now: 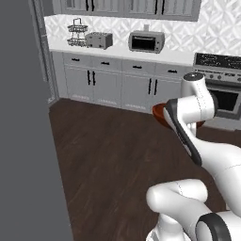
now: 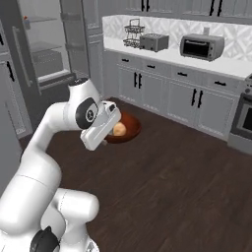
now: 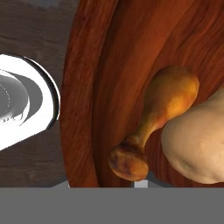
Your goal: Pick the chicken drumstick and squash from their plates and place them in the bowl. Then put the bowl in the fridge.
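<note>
The reddish-brown bowl hangs in the air over the dark floor, held at its rim by my gripper, which is shut on it. In the left base view the bowl peeks out from behind my forearm. Inside the bowl lie the orange-brown chicken drumstick, bone end toward the fingers, and beside it the pale tan squash. The squash also shows next to my hand. The fridge stands open at the left, showing white shelves. The plates are out of view.
A tall grey panel fills the left side close to the base. Grey cabinets run along the back wall under a counter with a toaster, a toaster oven and a wire rack. A stove stands at the right.
</note>
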